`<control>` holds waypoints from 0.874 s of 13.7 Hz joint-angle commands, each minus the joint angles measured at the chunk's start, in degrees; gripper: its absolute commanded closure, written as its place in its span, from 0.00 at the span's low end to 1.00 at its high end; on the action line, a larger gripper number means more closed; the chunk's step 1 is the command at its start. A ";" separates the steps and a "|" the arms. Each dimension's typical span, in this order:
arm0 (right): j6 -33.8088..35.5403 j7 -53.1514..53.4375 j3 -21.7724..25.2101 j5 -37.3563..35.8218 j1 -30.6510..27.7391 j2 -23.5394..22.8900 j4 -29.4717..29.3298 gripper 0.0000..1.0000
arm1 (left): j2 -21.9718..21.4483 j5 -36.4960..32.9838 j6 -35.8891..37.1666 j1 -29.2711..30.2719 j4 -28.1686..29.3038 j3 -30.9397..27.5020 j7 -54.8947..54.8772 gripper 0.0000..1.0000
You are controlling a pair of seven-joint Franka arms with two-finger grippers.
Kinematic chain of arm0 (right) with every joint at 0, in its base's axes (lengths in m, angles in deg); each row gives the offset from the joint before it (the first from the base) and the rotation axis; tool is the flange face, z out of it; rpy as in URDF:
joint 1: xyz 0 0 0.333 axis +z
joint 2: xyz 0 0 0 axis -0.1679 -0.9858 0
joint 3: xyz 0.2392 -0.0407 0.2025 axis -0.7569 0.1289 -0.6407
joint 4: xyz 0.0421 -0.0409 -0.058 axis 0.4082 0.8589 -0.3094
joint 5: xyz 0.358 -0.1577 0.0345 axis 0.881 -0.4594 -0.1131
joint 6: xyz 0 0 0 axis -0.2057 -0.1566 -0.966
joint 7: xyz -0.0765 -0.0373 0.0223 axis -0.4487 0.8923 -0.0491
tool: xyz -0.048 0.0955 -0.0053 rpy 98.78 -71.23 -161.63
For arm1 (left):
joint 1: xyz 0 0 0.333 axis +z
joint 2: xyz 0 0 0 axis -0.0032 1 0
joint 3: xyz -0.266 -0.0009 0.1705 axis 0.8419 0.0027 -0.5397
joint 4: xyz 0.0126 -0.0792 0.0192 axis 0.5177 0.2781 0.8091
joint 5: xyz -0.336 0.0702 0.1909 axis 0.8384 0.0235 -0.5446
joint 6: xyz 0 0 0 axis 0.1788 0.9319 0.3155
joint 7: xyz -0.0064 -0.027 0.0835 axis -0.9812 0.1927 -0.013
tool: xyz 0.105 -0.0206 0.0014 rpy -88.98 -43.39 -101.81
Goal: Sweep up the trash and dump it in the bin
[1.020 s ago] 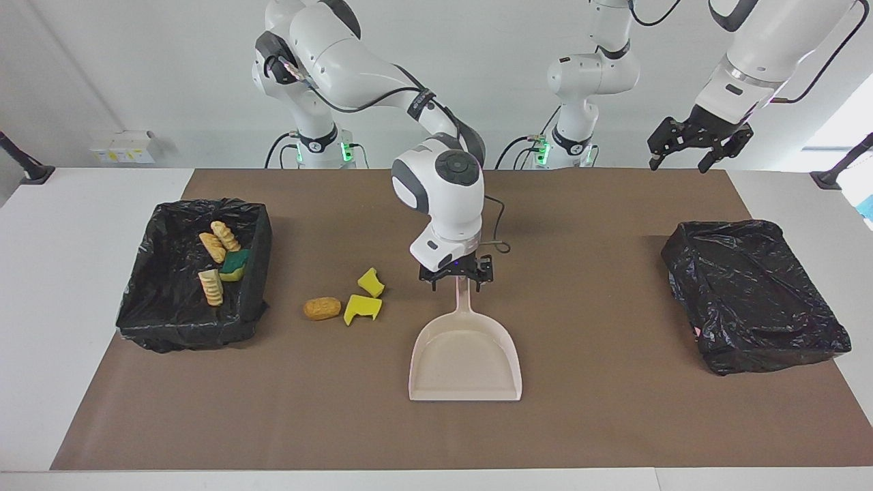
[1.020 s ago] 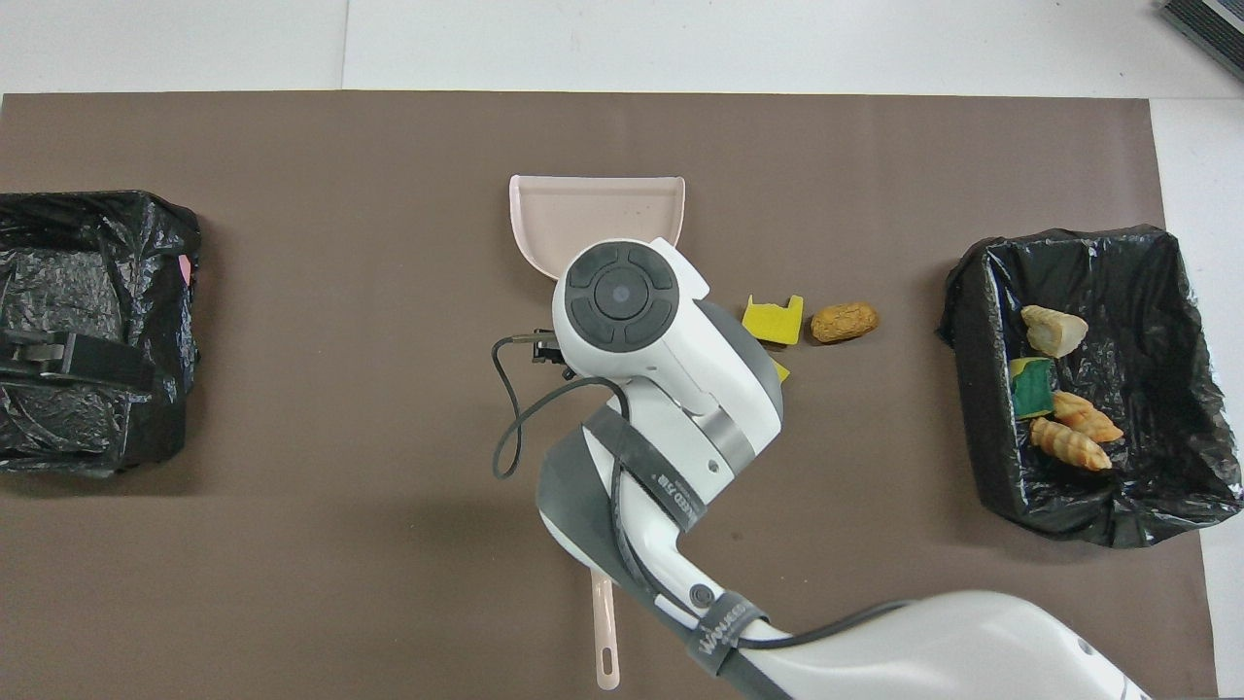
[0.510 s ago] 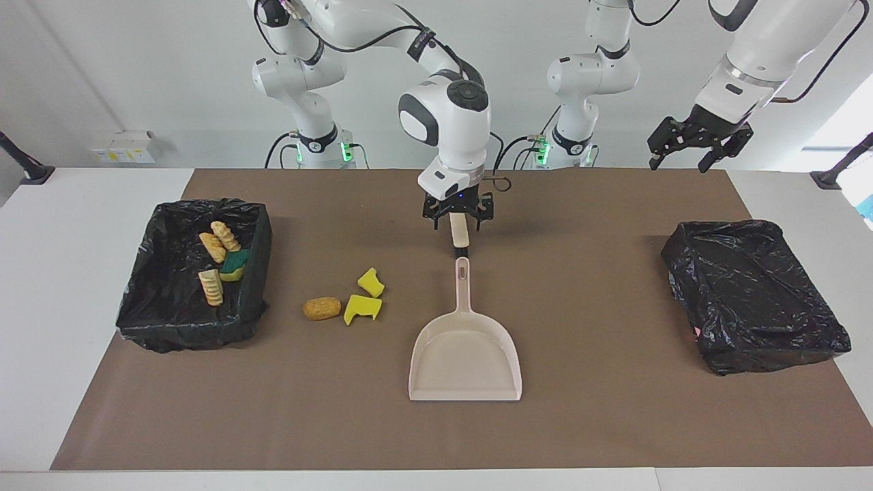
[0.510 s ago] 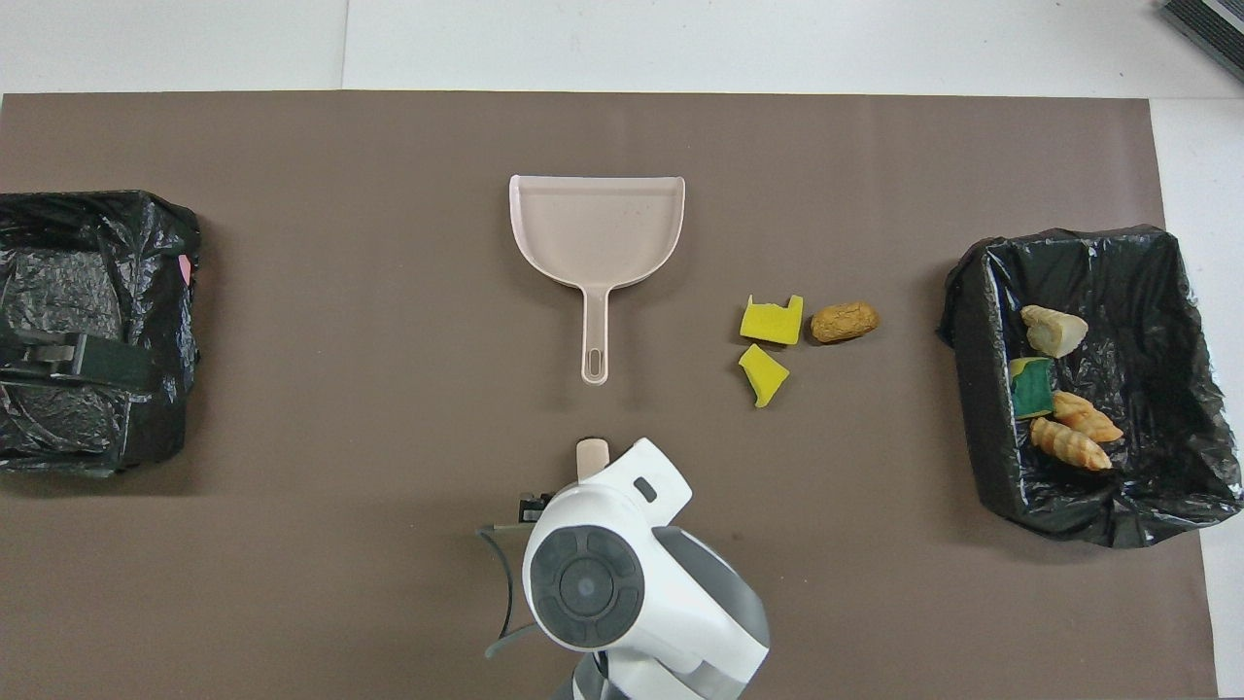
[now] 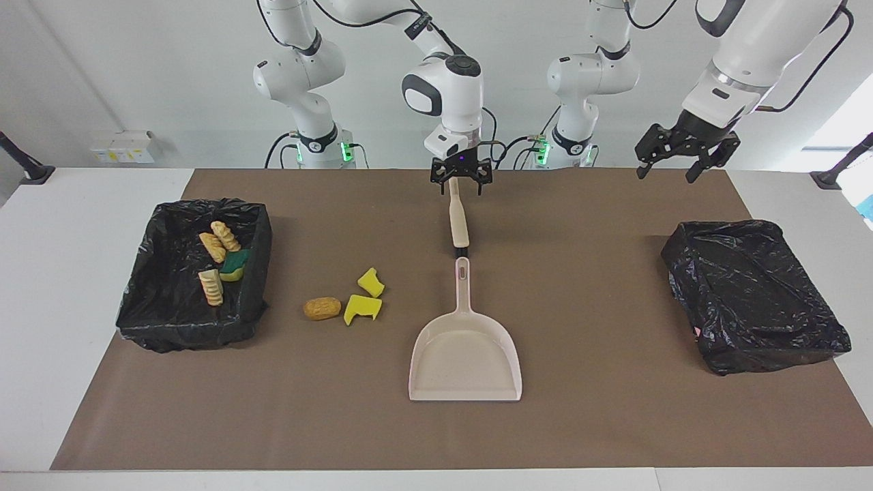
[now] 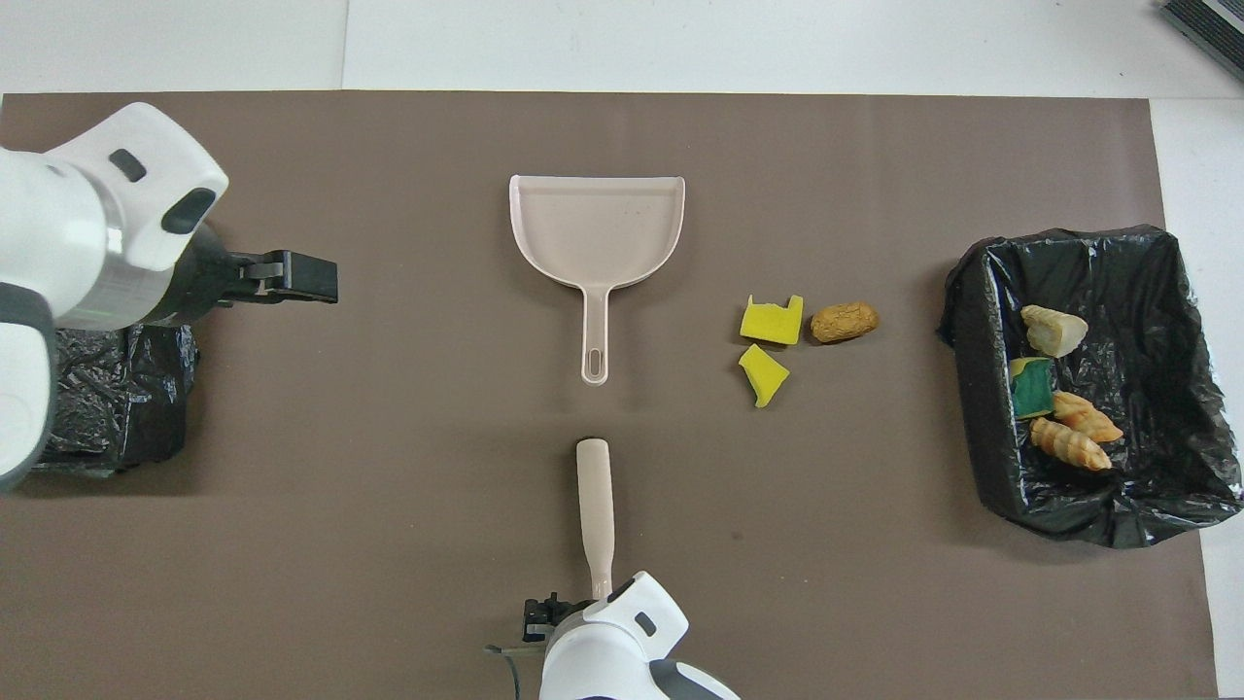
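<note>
Three bits left to sweep

The lined bin (image 5: 191,334) holds pastries (image 5: 212,247) and a sponge (image 5: 235,264). Beside it lie the nugget (image 5: 322,308) and yellow foam pieces (image 5: 362,308): light and skiddy, I judge, better swept than pinched. My right gripper (image 5: 460,179) is at the stiff brush (image 5: 458,221) handle's end; whether it grips I cannot tell. The dustpan (image 5: 466,354) lies bare. My left gripper (image 5: 682,153) hangs wide, moving near the second bin (image 5: 753,293).

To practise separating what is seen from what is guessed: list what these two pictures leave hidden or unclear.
1. Overhead view: the right arm's wrist covers the brush at its end nearest the robots.
2. Both views: whether the right gripper holds the brush is too small to tell.
3. Overhead view: the left arm, its open left gripper in the air, covers much of the black bin; facing view: crumpled bag hides its inside.
</note>
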 commanded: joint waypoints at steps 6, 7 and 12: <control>1.22 3.15 0.35 0.98 -0.03 2.59 1.19 0.31 | 16.71 -0.73 -17.00 -15.91 -4.78 -0.90 12.77 0.00; 2.09 3.15 0.35 0.81 -0.03 2.77 1.19 0.34 | 18.12 -1.08 -18.34 -16.45 -4.78 -0.81 12.79 0.00; 4.38 2.62 0.35 0.10 -0.12 3.04 1.19 0.44 | 22.43 -1.26 -20.37 -18.74 -4.08 -0.73 12.35 0.00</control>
